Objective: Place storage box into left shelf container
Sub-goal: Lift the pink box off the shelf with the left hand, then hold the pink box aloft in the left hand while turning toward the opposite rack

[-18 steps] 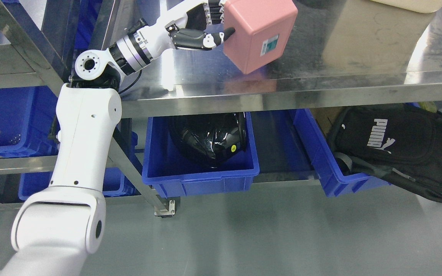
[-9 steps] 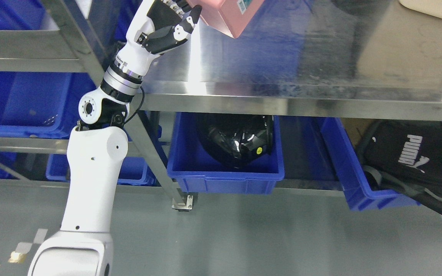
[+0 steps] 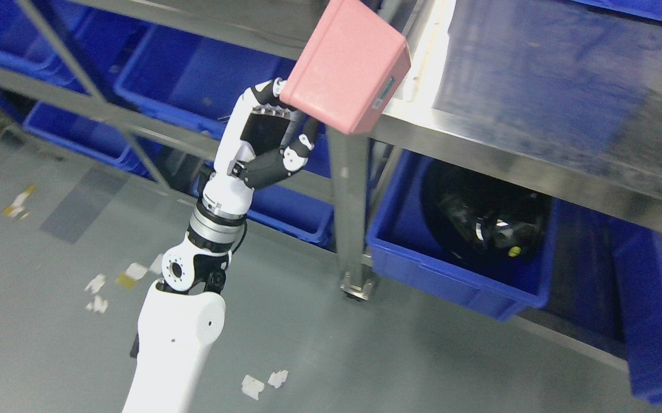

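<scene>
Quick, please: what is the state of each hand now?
Left hand: closed on the pink box, held up from below.
Right hand: not in view.

Looks like a warehouse or storeroom used for robot trials. Steel shelving racks (image 3: 96, 109) on the left, stocked with rows of blue plastic bins (image 3: 193, 86). A brushed stainless-steel worktable (image 3: 537, 115) on the right, standing on a metal leg (image 3: 351, 212) with a bolted foot, more blue bins (image 3: 457, 281) slid underneath, one holding a glossy black helmet-like object (image 3: 480, 218). Bare grey sealed floor (image 3: 50, 258), scattered with scraps of tape and paper (image 3: 101, 287). Nothing domestic anywhere: only utilitarian metal, plastic storage and hard flooring
</scene>
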Robot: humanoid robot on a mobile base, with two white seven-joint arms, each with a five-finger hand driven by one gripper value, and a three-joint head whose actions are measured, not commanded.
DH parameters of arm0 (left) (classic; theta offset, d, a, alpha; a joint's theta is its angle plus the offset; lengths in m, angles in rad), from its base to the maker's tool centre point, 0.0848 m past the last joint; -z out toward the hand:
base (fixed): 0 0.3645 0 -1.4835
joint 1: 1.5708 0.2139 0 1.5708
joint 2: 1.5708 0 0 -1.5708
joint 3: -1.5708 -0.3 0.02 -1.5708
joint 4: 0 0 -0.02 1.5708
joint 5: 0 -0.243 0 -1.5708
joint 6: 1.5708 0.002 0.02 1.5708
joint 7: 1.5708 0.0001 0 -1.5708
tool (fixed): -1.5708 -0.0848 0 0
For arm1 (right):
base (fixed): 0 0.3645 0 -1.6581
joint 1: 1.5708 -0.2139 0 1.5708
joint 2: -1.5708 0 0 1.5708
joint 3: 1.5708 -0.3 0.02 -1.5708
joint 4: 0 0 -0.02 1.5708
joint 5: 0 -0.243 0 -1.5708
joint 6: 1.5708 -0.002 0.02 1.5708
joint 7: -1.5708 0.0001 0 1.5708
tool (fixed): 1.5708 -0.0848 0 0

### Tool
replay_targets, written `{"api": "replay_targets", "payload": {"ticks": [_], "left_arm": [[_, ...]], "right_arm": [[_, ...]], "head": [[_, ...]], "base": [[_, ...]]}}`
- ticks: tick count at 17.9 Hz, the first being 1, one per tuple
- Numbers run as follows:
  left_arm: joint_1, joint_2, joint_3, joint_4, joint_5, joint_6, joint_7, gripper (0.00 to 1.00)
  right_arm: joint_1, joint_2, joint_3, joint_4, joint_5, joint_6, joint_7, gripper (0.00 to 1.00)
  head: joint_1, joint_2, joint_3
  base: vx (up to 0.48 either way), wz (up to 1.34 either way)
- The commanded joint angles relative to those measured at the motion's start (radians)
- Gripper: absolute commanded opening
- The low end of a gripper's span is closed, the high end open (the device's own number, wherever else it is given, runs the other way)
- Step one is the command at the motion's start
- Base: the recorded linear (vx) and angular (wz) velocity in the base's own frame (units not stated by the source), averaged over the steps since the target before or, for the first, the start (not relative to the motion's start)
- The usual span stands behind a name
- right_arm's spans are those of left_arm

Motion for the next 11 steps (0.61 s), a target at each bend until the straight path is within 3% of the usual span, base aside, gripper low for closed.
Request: {"api": "replay_targets", "payload": {"ticks": [1,7,11], "left_arm": [[0.158,0.017,-0.07,-0.18,-0.01,-0.048,0.003,0.0],[0.256,0.017,0.04,-0.18,-0.01,-0.091,0.001,0.0],[0.295,0.017,0.051,-0.18,-0.01,-0.119,0.001,0.0]], "right_arm": [[0.009,-0.017,-0.005,-0.018,0.002,0.0,0.001,1.0],[0.009,-0.017,-0.005,-0.018,0.002,0.0,0.001,1.0],[0.009,-0.017,-0.005,-0.018,0.002,0.0,0.001,1.0]], "head": [[0.0,0.0,0.0],[0.0,0.0,0.0],[0.0,0.0,0.0]], "base": [[-0.012,1.15],[0.088,1.53],[0.258,1.26]]}}
